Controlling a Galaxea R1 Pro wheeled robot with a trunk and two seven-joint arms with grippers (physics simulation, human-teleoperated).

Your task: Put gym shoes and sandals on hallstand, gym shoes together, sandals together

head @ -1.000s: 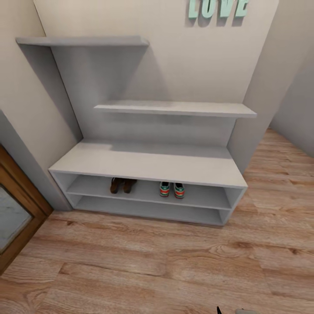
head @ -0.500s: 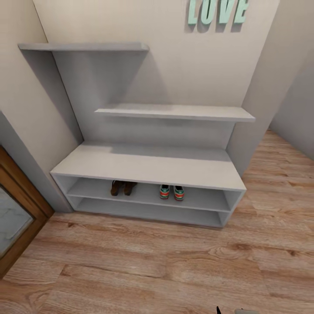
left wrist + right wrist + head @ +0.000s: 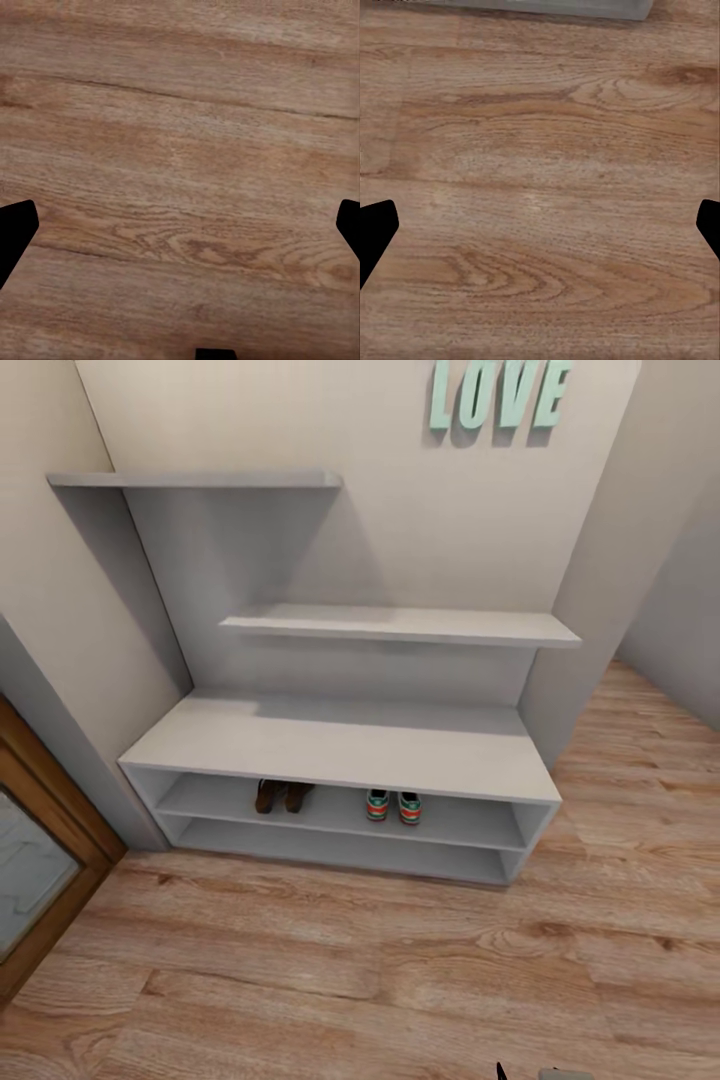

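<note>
Both pairs sit on the hallstand upper open shelf: sandals side by side, gym shoes side by side to their right, w/ a gap btwn pairs. Left gripper and right gripper both spread wide, empty, over the corridor floor, well apart from the shoes.

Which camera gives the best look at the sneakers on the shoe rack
The head view. It shows the sneakers side by side on the upper low shelf of the shoe rack, right of the sandals. Both wrist views look down at the wood floor, with each gripper's fingertips spread at the picture's edges.
</note>
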